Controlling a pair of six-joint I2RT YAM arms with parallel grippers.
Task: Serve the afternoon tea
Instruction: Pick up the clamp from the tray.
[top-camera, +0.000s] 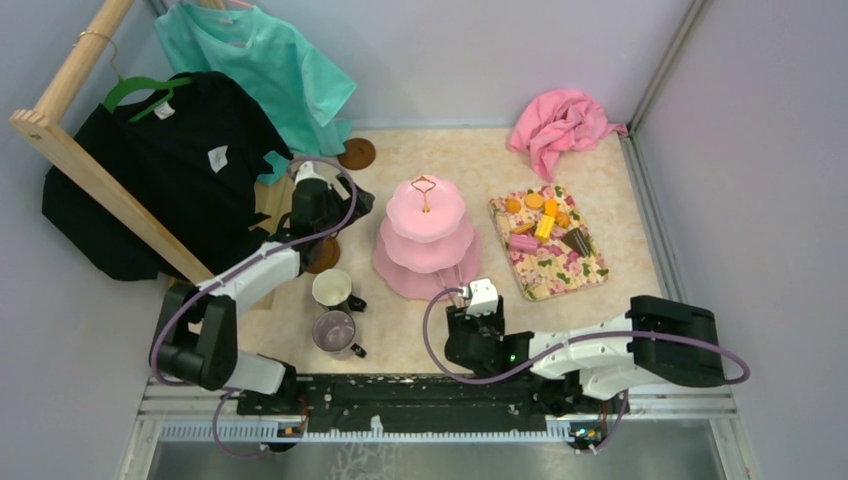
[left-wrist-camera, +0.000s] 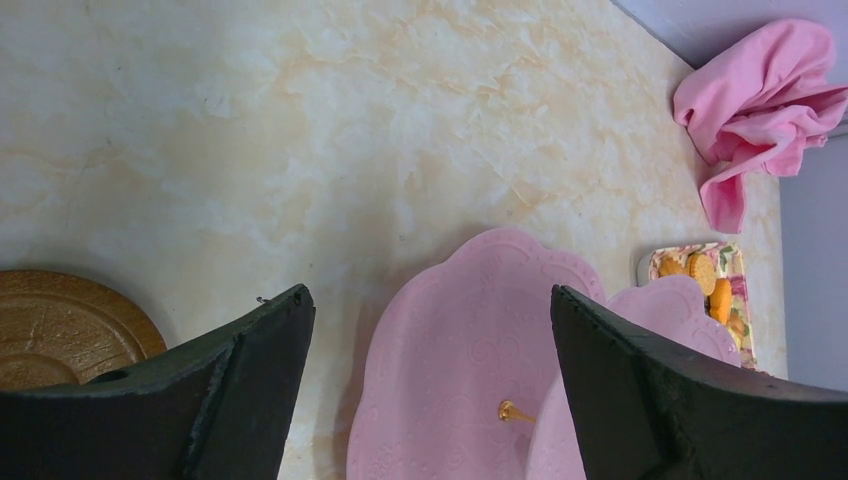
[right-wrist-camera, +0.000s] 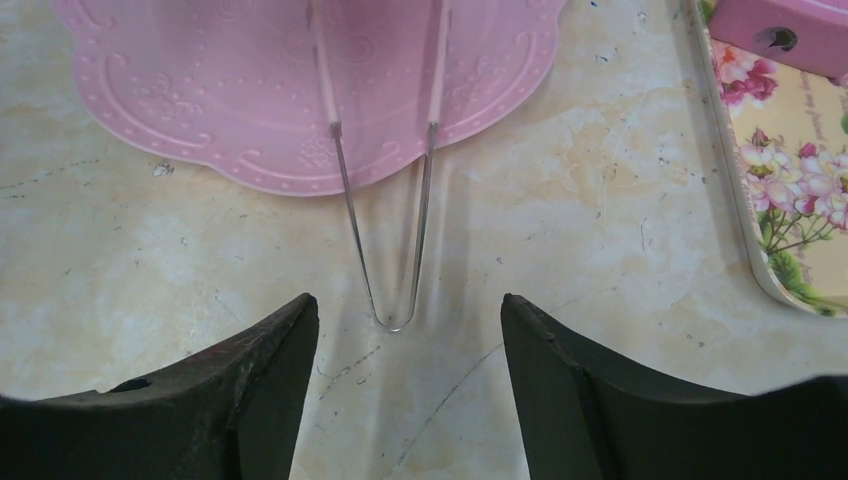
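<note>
The pink three-tier cake stand (top-camera: 425, 240) with its gold loop (top-camera: 424, 186) stands mid-table, its tiers bare. Small orange, yellow, brown and pink snacks (top-camera: 545, 225) lie on the floral mat (top-camera: 560, 270). A white mug (top-camera: 331, 288) and a grey-purple mug (top-camera: 335, 330) stand near left. One brown saucer (top-camera: 356, 153) lies at the back, another (top-camera: 322, 256) under my left arm, also in the left wrist view (left-wrist-camera: 60, 325). My left gripper (left-wrist-camera: 430, 292) is open and empty, left of the stand (left-wrist-camera: 460, 370). My right gripper (right-wrist-camera: 408, 298) is open and empty just before thin metal tongs (right-wrist-camera: 385, 230) leaning on the stand's bottom plate (right-wrist-camera: 200, 110).
A soft pink cloth (top-camera: 560, 125) lies at the back right corner. A wooden rack (top-camera: 90, 175) with a black shirt (top-camera: 150, 170) and a teal shirt (top-camera: 265, 65) fills the left side. Walls close the back and right edges.
</note>
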